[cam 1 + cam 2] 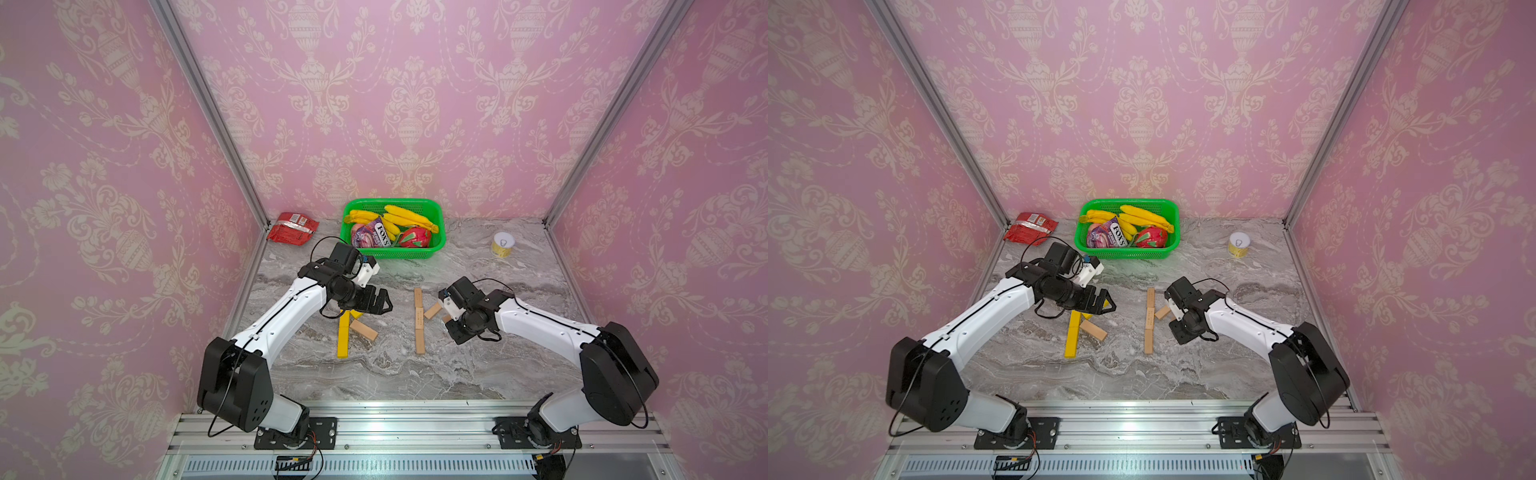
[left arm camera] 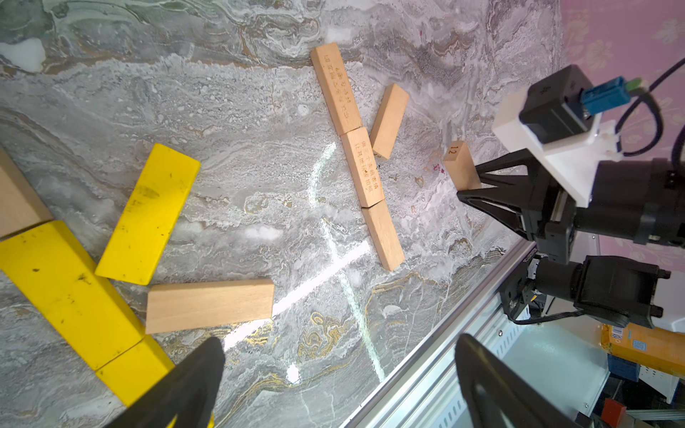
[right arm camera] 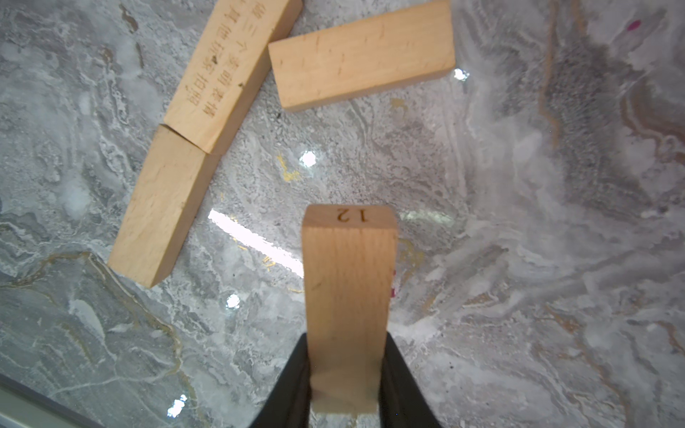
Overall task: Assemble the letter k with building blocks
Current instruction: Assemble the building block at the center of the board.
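Note:
Two figures of building blocks lie on the marble. The left letter k has a stem with yellow blocks point(image 1: 343, 336), a slanted yellow block point(image 2: 148, 215) and a slanted wood block point(image 1: 364, 329). My left gripper point(image 1: 380, 301) hovers open over its upper part, with nothing between the jaws in the left wrist view point(image 2: 339, 344). To the right lies a straight three-block wood stem point(image 1: 419, 320) with one slanted wood block point(image 1: 432, 310) touching it. My right gripper point(image 3: 346, 370) is shut on a wood block marked 12 point(image 3: 348, 296), held just right of that stem, below the slanted block.
A green basket point(image 1: 399, 252) with bananas, a purple packet and a red dragon fruit stands at the back centre. A red packet point(image 1: 292, 227) lies at the back left and a small yellow can point(image 1: 503, 244) at the back right. The aluminium rail point(image 1: 415, 432) runs along the front.

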`<state>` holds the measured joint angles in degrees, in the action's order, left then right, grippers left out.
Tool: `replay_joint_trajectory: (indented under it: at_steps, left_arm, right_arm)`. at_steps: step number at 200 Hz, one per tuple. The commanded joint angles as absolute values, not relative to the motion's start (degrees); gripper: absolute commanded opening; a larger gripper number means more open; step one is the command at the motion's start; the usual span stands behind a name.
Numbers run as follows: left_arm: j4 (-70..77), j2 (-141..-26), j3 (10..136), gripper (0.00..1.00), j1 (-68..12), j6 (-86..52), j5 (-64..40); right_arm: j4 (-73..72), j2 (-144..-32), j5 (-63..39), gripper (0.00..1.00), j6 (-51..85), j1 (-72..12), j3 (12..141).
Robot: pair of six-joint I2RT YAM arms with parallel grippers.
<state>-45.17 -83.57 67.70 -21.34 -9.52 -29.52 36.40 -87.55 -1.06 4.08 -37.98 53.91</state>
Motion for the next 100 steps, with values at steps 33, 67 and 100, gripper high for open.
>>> replay_joint_trajectory:
  at_steps: [33,67,100]
  left_arm:
    - [-42.3,-82.1,65.7,0.99,-20.3,-8.9,-37.3]
    - [-42.4,-82.8,65.5,0.99,-20.3,-8.9,-37.3]
    - [-42.5,-83.0,65.5,0.99,-20.3,-8.7,-36.8]
  right_arm:
    - [36.0,-94.5,0.7,0.31,3.8,-41.3,54.6]
    - [34.1,-95.0,0.1,0.31,3.9,-41.6,53.7]
    - [35.3,-96.5,0.4,0.31,3.0,-41.9,55.0]
